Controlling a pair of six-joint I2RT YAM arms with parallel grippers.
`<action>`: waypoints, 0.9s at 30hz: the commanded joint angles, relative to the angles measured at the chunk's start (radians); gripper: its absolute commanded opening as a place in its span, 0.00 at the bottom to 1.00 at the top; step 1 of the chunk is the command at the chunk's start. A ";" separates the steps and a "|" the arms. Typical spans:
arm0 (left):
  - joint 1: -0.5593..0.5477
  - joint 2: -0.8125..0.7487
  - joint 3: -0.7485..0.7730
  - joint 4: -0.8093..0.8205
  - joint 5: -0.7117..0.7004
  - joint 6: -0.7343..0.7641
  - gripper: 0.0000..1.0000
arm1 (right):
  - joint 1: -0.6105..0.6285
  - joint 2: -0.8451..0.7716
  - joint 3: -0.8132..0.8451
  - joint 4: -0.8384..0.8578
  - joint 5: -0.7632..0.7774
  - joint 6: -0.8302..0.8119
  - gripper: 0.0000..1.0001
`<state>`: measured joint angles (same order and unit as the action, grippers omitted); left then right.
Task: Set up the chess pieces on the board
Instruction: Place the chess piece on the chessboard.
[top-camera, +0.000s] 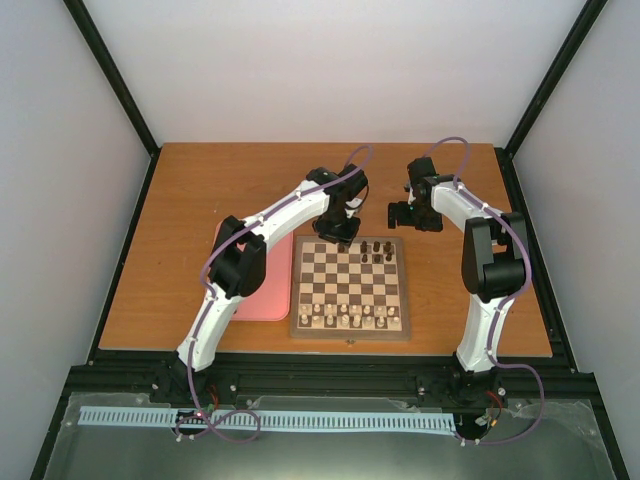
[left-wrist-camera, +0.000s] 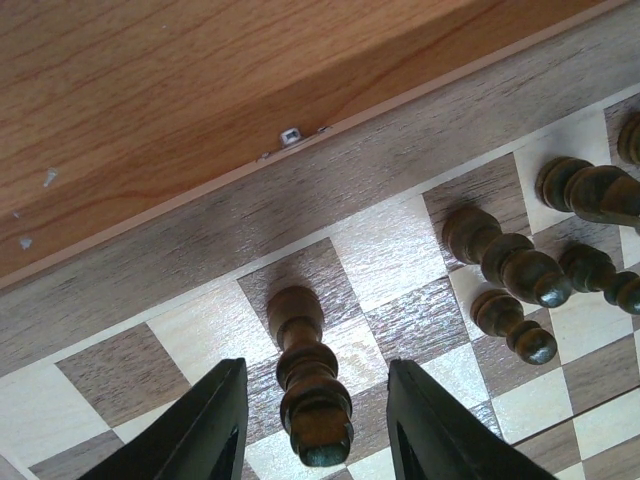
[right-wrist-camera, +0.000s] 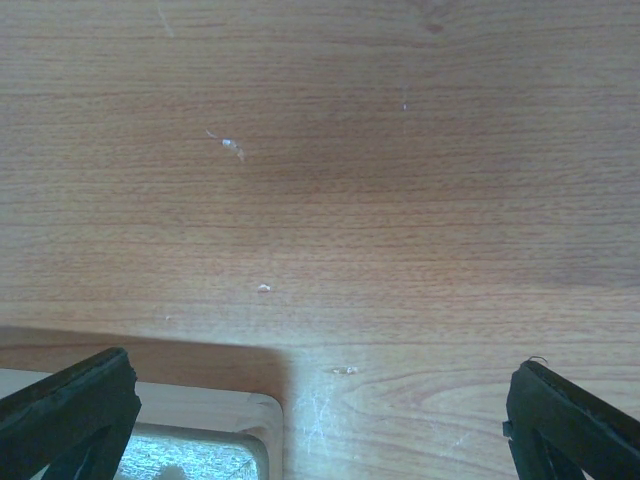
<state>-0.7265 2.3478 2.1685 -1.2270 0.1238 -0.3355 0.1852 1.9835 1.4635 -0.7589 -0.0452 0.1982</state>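
The wooden chessboard (top-camera: 350, 287) lies in the middle of the table. Several dark chess pieces (top-camera: 376, 250) stand on its far rows. My left gripper (top-camera: 341, 236) hovers over the board's far left part. In the left wrist view it (left-wrist-camera: 313, 425) is open, and one dark piece (left-wrist-camera: 296, 318) stands upright on a far-row square between the fingers (left-wrist-camera: 215, 425), with a gap on each side. More dark pieces (left-wrist-camera: 505, 262) stand to its right. My right gripper (top-camera: 405, 215) is open and empty over bare table, just past the board's far right corner (right-wrist-camera: 255, 425).
Pale cream pieces (top-camera: 345, 318) fill the board's two near rows. A pink tray (top-camera: 262, 297) lies left of the board, partly under my left arm. The board's plain border (left-wrist-camera: 330, 185) runs along the wooden table (top-camera: 200, 200).
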 joint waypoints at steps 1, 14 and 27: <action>-0.010 -0.010 0.043 0.007 -0.006 0.007 0.41 | 0.002 0.010 0.023 0.007 -0.007 -0.011 1.00; 0.005 -0.124 0.156 -0.007 -0.123 0.018 0.67 | 0.002 0.007 0.021 0.006 -0.008 -0.012 1.00; 0.321 -0.555 -0.335 0.049 -0.340 -0.037 0.84 | 0.005 -0.002 0.009 0.014 -0.017 -0.003 1.00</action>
<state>-0.5411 1.9369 1.9846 -1.2049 -0.1555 -0.3325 0.1852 1.9835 1.4658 -0.7567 -0.0574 0.1986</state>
